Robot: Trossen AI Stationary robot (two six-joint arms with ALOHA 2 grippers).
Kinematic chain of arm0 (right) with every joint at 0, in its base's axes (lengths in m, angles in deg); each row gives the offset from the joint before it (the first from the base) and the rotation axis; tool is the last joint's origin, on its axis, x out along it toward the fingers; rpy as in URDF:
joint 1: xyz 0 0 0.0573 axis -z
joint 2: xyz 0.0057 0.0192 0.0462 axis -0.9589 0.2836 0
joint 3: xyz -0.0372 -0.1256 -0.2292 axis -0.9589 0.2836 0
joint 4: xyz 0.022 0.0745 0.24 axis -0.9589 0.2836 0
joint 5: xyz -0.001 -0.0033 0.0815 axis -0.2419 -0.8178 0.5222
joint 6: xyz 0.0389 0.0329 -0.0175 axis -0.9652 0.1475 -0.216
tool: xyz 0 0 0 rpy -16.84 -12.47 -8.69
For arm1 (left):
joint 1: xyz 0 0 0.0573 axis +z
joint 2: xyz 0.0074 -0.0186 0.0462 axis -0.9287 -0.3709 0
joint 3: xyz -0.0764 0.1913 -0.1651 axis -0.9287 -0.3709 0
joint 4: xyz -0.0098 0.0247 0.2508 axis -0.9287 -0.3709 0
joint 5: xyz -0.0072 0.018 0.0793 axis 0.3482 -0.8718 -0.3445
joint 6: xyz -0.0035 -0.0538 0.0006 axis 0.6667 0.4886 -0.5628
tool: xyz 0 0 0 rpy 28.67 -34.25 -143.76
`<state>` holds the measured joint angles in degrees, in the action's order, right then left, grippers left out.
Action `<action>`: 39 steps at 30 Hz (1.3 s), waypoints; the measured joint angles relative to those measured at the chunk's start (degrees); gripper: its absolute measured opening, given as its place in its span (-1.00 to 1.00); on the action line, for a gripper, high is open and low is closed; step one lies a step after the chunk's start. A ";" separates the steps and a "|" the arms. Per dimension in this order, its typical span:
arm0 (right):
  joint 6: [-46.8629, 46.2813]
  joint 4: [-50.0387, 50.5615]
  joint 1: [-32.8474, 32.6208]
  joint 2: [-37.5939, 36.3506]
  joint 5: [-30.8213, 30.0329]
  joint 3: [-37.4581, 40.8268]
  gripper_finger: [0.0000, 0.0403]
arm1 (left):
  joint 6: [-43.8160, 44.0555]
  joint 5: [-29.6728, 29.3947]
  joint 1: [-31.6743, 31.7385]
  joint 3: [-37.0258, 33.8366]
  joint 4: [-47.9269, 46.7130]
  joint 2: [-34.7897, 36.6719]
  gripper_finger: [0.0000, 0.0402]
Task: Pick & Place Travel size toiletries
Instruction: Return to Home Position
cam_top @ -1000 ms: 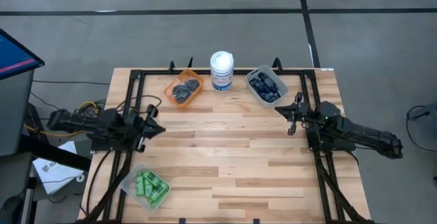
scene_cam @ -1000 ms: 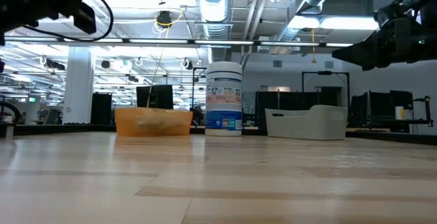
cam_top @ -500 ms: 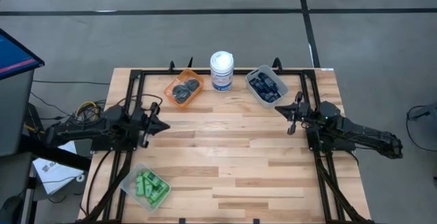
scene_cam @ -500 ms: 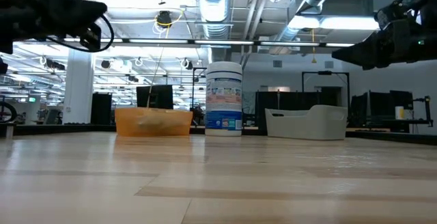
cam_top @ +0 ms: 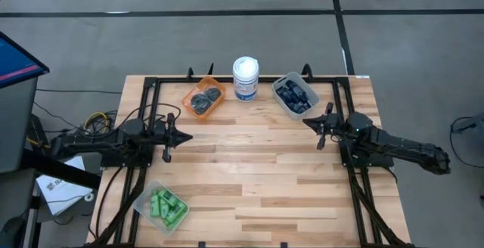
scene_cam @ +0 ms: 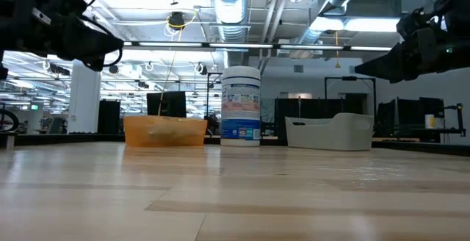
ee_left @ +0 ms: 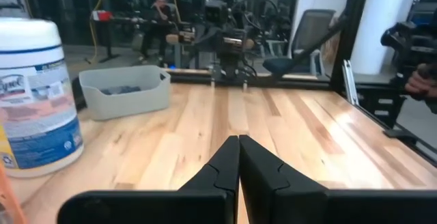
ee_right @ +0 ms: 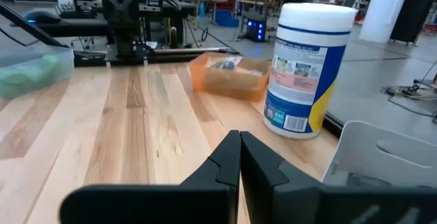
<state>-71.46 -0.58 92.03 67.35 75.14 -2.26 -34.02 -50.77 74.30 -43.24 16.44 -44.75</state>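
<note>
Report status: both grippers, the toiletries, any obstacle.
Left gripper, right gripper: fingers shut, empty, above table. Green bottles in clear bin, pots in orange bin, tubes in grey bin. White tub at back edge, apart from both grippers.

Open table (cam_top: 257,168) middle, tub (cam_top: 245,78), 3 bins (cam_top: 203,99) at edges

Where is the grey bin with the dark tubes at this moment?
In the high view, the grey bin sits near the table's top edge, right of centre, just right of the white tub; the right gripper hovers close beside it.
</note>
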 joint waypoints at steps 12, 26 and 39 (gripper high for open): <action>-0.07 0.04 -0.87 0.38 0.17 0.00 -1.00 | -0.90 -0.15 -0.42 0.00 -0.10 -0.16 -1.00; -0.07 0.04 -0.87 0.38 0.20 0.02 -1.00 | -0.74 -0.32 -0.42 0.00 0.05 -0.14 -0.99; -0.07 0.07 -0.87 0.38 0.20 0.02 -0.99 | -0.72 -0.26 -1.75 0.00 0.37 0.48 -1.00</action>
<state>-71.52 -0.51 91.15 67.73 75.34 -2.24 -34.74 -51.03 72.55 -43.24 16.81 -44.27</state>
